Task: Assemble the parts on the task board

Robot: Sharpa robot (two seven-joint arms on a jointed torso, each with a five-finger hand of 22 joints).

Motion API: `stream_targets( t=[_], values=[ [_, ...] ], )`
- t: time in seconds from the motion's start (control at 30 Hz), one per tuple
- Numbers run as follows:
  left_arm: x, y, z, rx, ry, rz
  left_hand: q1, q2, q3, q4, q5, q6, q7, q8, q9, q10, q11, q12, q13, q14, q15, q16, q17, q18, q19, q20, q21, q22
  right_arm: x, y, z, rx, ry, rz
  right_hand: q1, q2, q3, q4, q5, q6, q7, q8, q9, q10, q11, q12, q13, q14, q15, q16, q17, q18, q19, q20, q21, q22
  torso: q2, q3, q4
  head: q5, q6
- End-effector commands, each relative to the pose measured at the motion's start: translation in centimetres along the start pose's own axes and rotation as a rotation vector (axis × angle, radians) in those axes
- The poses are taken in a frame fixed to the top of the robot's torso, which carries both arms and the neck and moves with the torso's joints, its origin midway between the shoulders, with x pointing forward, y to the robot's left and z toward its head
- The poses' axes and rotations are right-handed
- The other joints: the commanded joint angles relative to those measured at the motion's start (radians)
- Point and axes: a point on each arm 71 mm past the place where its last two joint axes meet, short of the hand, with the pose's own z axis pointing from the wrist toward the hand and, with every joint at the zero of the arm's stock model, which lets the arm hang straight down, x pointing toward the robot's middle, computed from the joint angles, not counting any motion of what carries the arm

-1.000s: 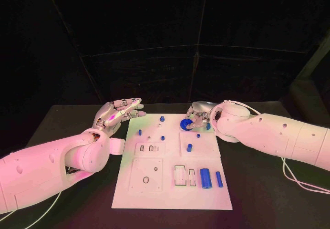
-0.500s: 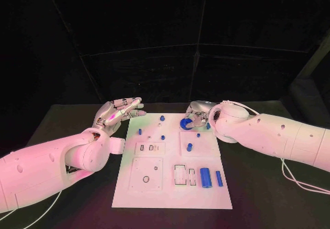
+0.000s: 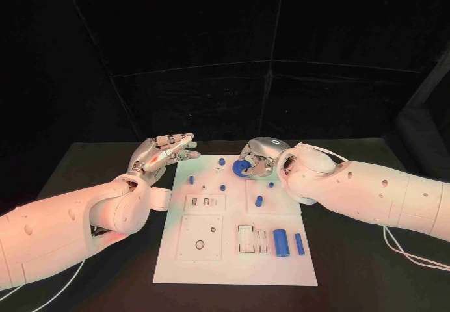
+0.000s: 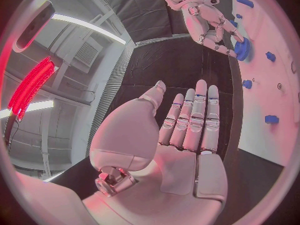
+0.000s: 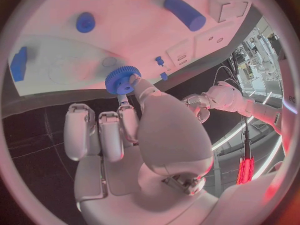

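The white task board lies in the middle of the black table. My right hand hovers over the board's far end and pinches a blue gear between thumb and finger. The right wrist view shows the gear at the fingertips of that hand, just above the board. My left hand hangs beside the board's far left corner, flat, fingers straight, holding nothing. From the left wrist view its palm is bare, and beyond it the right hand holds the gear.
A thick blue cylinder and a thinner one lie at the board's near right. Small blue pegs stand in the far half, one near the middle. Black table surrounds the board.
My right hand has moved a little to the left over the board's far end, carrying the blue gear. The left hand has stayed where it was.
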Motion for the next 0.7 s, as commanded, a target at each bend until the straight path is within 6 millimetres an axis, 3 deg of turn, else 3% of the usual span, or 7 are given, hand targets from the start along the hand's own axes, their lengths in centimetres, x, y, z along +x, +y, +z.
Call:
stream_targets(
  t=[0.03,0.1,0.23,0.43,0.7],
  values=[
    [0.2,-0.1,0.0,0.005,0.014,-0.009,0.001,0.004,-0.002,-0.005,0.002,-0.004,0.035,-0.005,-0.001,-0.001,0.000,-0.003,-0.001,0.003,0.001,-0.006,0.002,0.015,0.008,0.000,-0.003,-0.001,-0.6,1.4,0.3,-0.059,-0.084,-0.035,-0.012,0.000,0.012,0.005,0.004,0.059,-0.030,0.019,0.006,0.004,-0.006,0.003,0.012,0.076,-0.004,0.005,0.129,-0.020,0.001,-0.005,0.003,0.038,0.000,-0.0014,0.0034,0.000,0.002],
    [0.2,-0.1,0.0,0.004,0.015,-0.009,0.001,0.004,-0.002,-0.005,0.002,-0.004,0.035,-0.005,-0.001,-0.001,0.000,-0.003,-0.001,0.003,0.001,-0.006,0.002,0.015,0.008,0.000,-0.003,-0.001,-0.5,2.0,0.6,-0.073,-0.091,-0.039,-0.014,0.000,0.013,0.006,0.004,0.058,-0.030,0.019,0.005,0.004,-0.006,0.002,0.012,0.076,-0.004,0.006,0.129,-0.020,0.001,-0.005,0.003,0.039,0.000,-0.0006,0.0010,0.003,0.001],
    [0.3,-0.1,0.1,0.003,0.017,-0.011,0.002,0.005,-0.003,-0.006,0.002,-0.004,0.035,-0.006,-0.001,-0.001,0.000,-0.004,-0.001,0.003,0.001,-0.008,0.002,0.015,0.008,0.000,-0.003,-0.002,-0.4,3.1,1.2,-0.093,-0.102,-0.043,-0.015,-0.001,0.014,0.006,0.004,0.057,-0.030,0.017,0.004,0.004,-0.005,0.002,0.012,0.076,-0.004,0.005,0.129,-0.020,0.002,-0.005,0.003,0.039,0.001,-0.0001,0.0025,0.003,0.000],
    [0.4,-0.1,0.1,0.002,0.019,-0.012,0.002,0.005,-0.003,-0.006,0.002,-0.004,0.035,-0.006,-0.001,-0.001,0.000,-0.004,-0.001,0.003,0.001,-0.008,0.002,0.015,0.008,0.000,-0.003,-0.002,0.4,3.8,2.5,-0.088,-0.076,-0.051,-0.020,-0.003,0.017,0.007,0.002,0.055,-0.029,0.014,0.003,0.003,-0.005,0.001,0.011,0.076,-0.004,0.005,0.129,-0.020,0.002,-0.005,0.003,0.039,0.001,-0.0017,0.0034,0.004,-0.001],
    [0.5,0.0,0.2,0.002,0.022,-0.014,0.002,0.005,-0.003,-0.006,0.002,-0.004,0.035,-0.006,-0.001,-0.001,0.000,-0.004,-0.001,0.003,0.001,-0.008,0.002,0.015,0.008,0.000,-0.003,-0.002,1.5,4.8,3.7,-0.085,-0.028,-0.057,-0.026,-0.007,0.020,0.008,-0.002,0.051,-0.027,0.009,0.001,0.002,-0.004,-0.001,0.010,0.076,-0.003,0.005,0.128,-0.020,0.001,-0.005,0.003,0.038,0.001,-0.0005,0.0002,0.011,-0.007]
  ],
)
